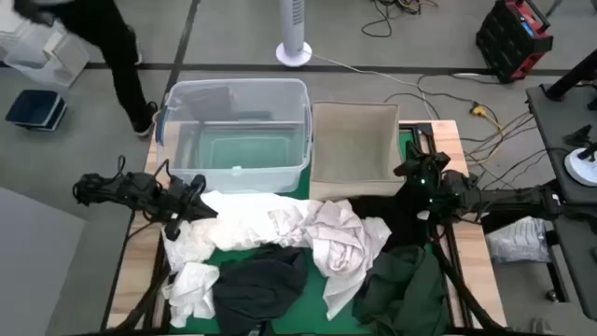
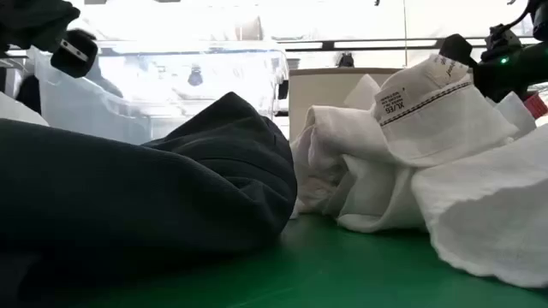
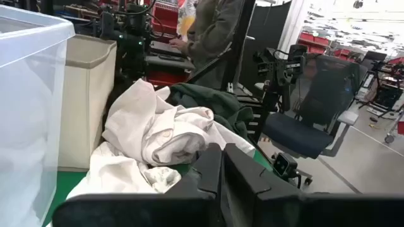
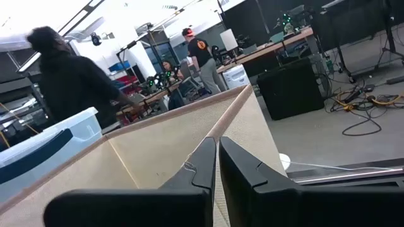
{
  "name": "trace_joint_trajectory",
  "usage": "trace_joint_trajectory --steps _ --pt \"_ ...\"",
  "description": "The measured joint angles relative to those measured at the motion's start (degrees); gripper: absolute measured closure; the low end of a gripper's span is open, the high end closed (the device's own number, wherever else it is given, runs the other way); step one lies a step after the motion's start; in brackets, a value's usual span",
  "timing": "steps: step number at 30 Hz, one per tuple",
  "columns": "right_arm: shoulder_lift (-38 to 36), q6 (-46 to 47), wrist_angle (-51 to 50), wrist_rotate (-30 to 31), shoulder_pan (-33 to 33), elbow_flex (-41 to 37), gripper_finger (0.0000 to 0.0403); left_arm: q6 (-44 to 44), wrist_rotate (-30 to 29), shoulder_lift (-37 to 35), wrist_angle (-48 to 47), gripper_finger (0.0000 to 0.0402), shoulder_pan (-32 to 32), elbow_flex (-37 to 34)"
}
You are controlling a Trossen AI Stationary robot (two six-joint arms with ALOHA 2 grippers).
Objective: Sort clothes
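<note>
The clothes lie heaped on the green mat [image 1: 244, 254]. White garments [image 1: 308, 229] fill the middle, with a charcoal one [image 1: 261, 285] near the front. A dark green one [image 1: 410, 285] is at the right, and a black one [image 1: 381, 210] lies behind it. In the low view the charcoal garment [image 2: 145, 197] and a white one [image 2: 428, 154] fill the foreground. My left gripper [image 1: 194, 201] hangs shut over the left end of the white pile. My right gripper [image 1: 410, 173] hangs shut by the beige bin's right side, above the black garment. Between the fingers of either gripper [image 3: 221, 170] [image 4: 216, 164] nothing shows.
A clear plastic bin [image 1: 233, 84] stands at the far left of the table and a beige fabric bin [image 1: 354, 106] beside it on the right. A person [image 1: 112, 47] walks beyond the table's far left corner. Cables and a fan base [image 1: 294, 53] lie on the floor behind.
</note>
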Motion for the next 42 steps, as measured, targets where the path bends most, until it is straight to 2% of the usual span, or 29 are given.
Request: trace_joint_trajectory --steps 42 --pt "0.0 0.0 0.0 0.0 0.0 0.0 0.039 0.0 0.0 0.0 0.0 0.0402 0.0 0.0"
